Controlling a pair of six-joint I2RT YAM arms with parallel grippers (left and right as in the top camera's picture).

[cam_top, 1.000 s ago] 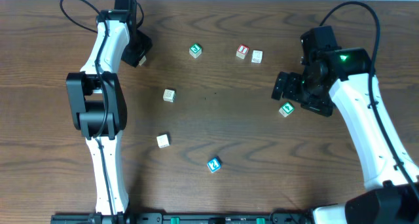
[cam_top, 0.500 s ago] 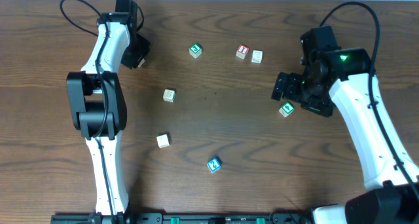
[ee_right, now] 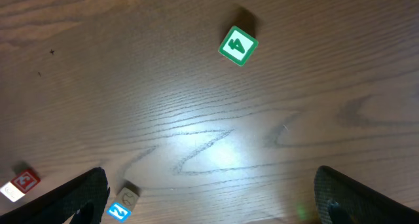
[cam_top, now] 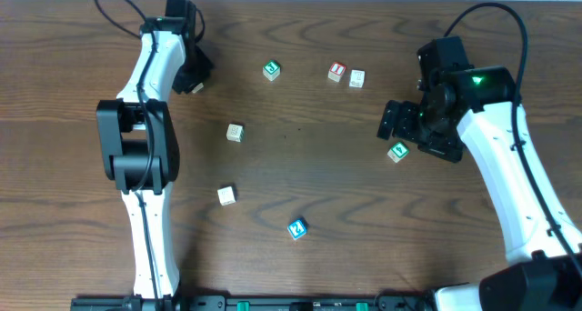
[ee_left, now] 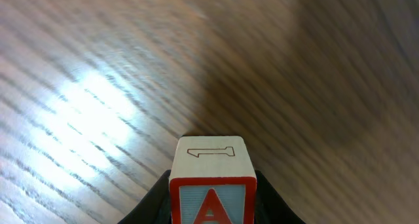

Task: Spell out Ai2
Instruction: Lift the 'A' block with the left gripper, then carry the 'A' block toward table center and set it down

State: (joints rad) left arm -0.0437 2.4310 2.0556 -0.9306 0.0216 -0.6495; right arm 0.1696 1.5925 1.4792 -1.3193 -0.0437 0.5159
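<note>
The red-faced "A" cube (ee_left: 211, 185) fills the bottom of the left wrist view, with a pale top face. My left gripper (ee_left: 211, 201) is shut on it, a dark finger on each side. From overhead this gripper (cam_top: 189, 75) is at the table's far left with the cube (cam_top: 195, 86) at its tip. The red "I" cube (cam_top: 337, 71) lies at the far middle. Toward the front of the table sits the blue "2" cube (cam_top: 297, 228). My right gripper (cam_top: 393, 122) stands open at the right, holding nothing. The right wrist view shows its fingers (ee_right: 85, 198) wide apart, the blue cube (ee_right: 119, 211) and the red cube (ee_right: 23, 180).
A green cube (cam_top: 397, 152) lies just in front of the right gripper. Another green cube (cam_top: 271, 70) sits at the far middle. Plain pale cubes lie beside the red one (cam_top: 357, 78), at centre left (cam_top: 235, 132) and lower left (cam_top: 226, 195).
The left gripper's jaws have shut on the "A" cube, and that arm has shifted slightly to the right. The right arm and the loose cubes have not moved.
</note>
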